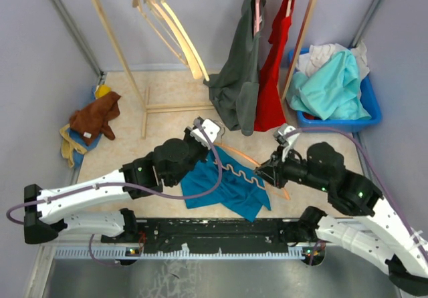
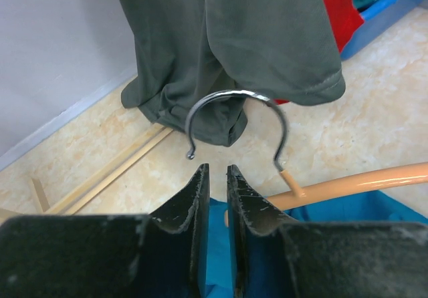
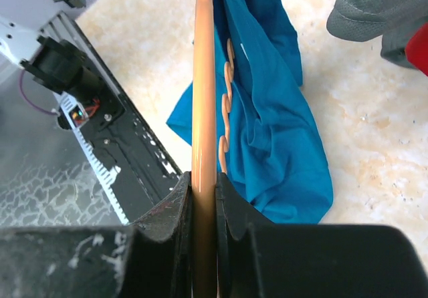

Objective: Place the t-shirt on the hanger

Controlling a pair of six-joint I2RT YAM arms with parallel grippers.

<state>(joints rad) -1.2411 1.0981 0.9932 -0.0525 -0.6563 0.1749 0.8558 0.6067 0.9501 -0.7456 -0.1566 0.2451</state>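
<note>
The teal-blue t-shirt (image 1: 231, 190) hangs from the hanger's left part between the arms, also in the right wrist view (image 3: 281, 131) and under the left jaws (image 2: 374, 211). The orange hanger (image 1: 246, 172) runs across it, wavy bar (image 3: 226, 111) on the cloth. Its silver hook (image 2: 234, 111) curves just beyond my left gripper (image 2: 217, 168). That gripper (image 1: 204, 129) stands open by a narrow gap, nothing pinched at its tips. My right gripper (image 3: 203, 176) is shut on the hanger's straight arm (image 3: 203, 77), at the hanger's right end (image 1: 269, 171).
Behind stands a wooden rack (image 1: 127, 71) with cream hangers (image 1: 170, 24), a dark grey shirt (image 1: 237, 77) and a red garment (image 1: 271, 84). A blue bin (image 1: 371, 107) with an aqua garment (image 1: 331, 87) sits back right. A brown cloth pile (image 1: 93, 117) lies at the left.
</note>
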